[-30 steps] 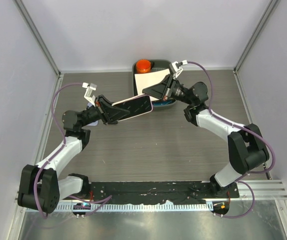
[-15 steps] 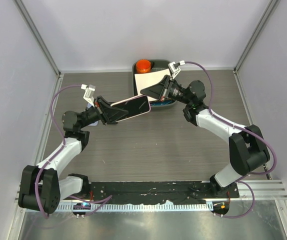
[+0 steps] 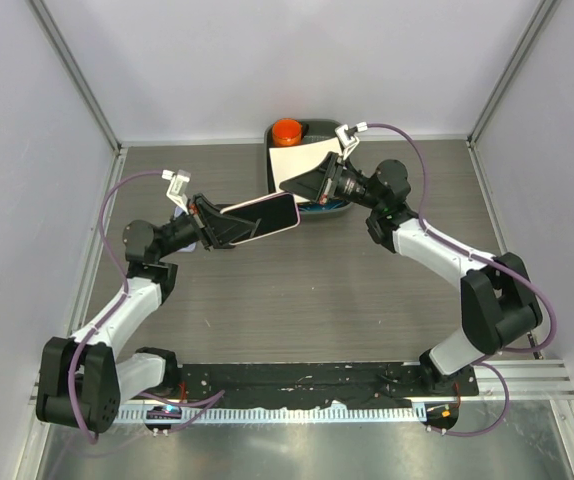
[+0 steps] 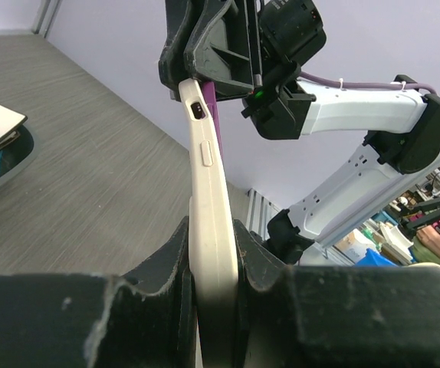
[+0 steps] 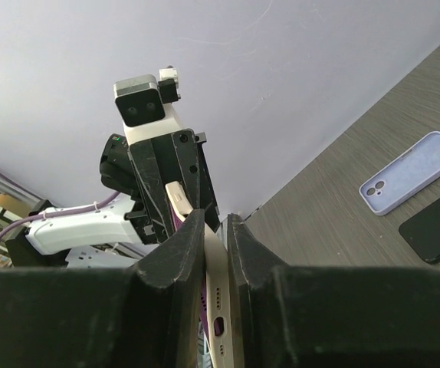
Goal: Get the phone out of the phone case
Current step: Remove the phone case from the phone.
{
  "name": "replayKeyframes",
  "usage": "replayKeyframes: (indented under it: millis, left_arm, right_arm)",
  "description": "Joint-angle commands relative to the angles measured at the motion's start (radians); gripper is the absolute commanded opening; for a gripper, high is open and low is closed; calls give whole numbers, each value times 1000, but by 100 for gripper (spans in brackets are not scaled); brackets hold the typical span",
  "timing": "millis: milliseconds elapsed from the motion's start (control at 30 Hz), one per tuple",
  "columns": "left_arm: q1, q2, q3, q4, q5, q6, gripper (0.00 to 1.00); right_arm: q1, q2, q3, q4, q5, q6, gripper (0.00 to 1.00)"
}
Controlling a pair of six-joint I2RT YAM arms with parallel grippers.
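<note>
Grey woodgrain table (image 3: 317, 290); cream phone case (image 4: 208, 199), purple phone (image 4: 215, 115) peeking, held aloft.

No words to read

No letters, numbers, brand names or signs can be read on anything here.

White shells and black joints on the left arm (image 3: 117, 305) and right arm (image 3: 435, 250). Purple cable (image 3: 107, 215) looped beside each, with a white bracket (image 3: 176, 180) near each wrist. Black, angular left gripper (image 3: 231, 222) and right gripper (image 3: 292, 185); matte, faintly scuffed fingers (image 4: 155, 268). Small green light (image 4: 259, 93) on the right wrist.
</note>
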Motion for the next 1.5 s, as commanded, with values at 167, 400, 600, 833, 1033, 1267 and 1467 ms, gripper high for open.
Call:
replayKeyframes:
  millis: [167,400,600,833,1033,1267,1467]
  left_arm:
    - [-12,-61,70,174,0,7,0]
    - [-13,-61,70,174,-3,5,2]
    - [-7,-61,53,218,-19,-19,0]
    - [-9,-64,48,313,-6,-68,0]
    - [-7,-67,48,324,-5,-73,0]
    - [-4,-72,47,329,-6,-77,0]
    - [17,-78,33,320,-32,-74,0]
  right_arm:
    - [34,-19,8,-127,-15,-95,1]
    - [33,-26,11,-140,-14,-110,1]
    - [23,-34,11,-153,-12,-123,1]
    - [20,-13,16,-180,0,-141,1]
    - [20,6,29,-248,25,-190,1]
    - [23,13,49,-305,32,-228,1]
    - [8,-52,118,-400,-10,-326,12]
